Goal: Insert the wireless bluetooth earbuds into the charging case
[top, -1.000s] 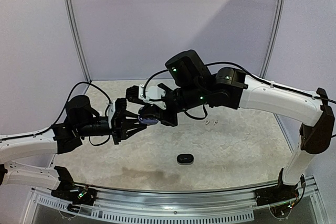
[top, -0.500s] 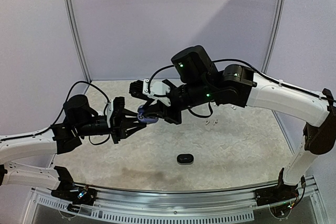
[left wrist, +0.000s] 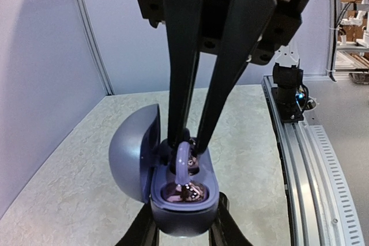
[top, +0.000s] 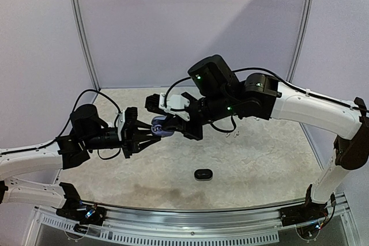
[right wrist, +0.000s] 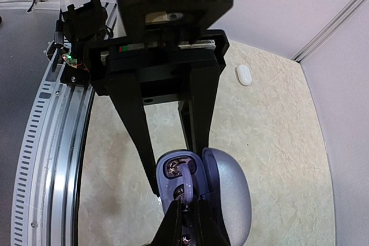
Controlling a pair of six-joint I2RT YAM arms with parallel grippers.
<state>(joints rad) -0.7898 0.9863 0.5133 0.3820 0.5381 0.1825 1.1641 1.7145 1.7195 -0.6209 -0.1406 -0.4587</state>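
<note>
My left gripper [left wrist: 183, 233] is shut on the base of a purple-blue charging case [left wrist: 182, 203], held above the table with its lid [left wrist: 131, 155] swung open to the left. From above, my right gripper [right wrist: 185, 214] is shut on a purple earbud [right wrist: 185, 184]. The earbud [left wrist: 183, 162] lies over the case's inner wells, and I cannot tell whether it is seated. In the top view both grippers meet at the case [top: 159, 129], the left gripper [top: 147, 136] from the left and the right gripper [top: 166, 125] from the right.
A small black case [top: 202, 173] lies shut on the mottled table in front of the grippers. Two tiny white earbuds [top: 232, 135] lie under the right arm. A small white oval thing [right wrist: 244, 75] rests farther off. Grey walls close the back and both sides.
The right arm has shifted a little to the right and its gripper has stayed at about the same height at the open case. The left gripper still holds the case in nearly the same place.
</note>
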